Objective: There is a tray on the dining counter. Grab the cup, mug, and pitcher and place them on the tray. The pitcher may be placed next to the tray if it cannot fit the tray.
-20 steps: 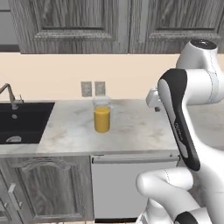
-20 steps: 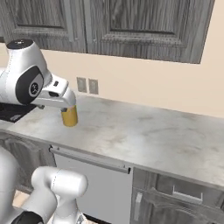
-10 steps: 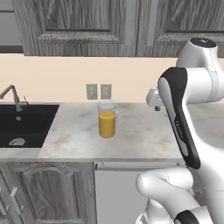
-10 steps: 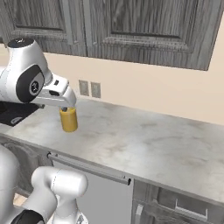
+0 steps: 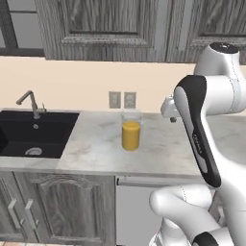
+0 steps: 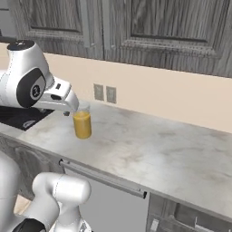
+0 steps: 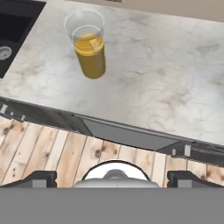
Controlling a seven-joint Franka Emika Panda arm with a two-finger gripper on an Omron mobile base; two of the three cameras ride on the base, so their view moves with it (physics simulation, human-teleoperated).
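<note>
Left of centre on the marble worktop (image 5: 96,144) I see the pitcher (image 5: 130,130), upright beside the black sink (image 5: 29,132). It looks heavy, slick glass, spill-prone; I'd clasp mid-body. My gripper (image 7: 112,176), lower centre, is spread wide, empty.

The pitcher (image 5: 130,130) is clear, smooth glass. At nine o'clock from it, a matt black sink (image 5: 33,137) sits in the polished grey-veined marble worktop (image 5: 158,149). The cabinets (image 5: 103,21) are rough-grained grey wood.

From behind the arm, our two base views flank the table (image 5: 158,144), sharing the pitcher (image 5: 130,130); our hand view looks down nearer.
</note>
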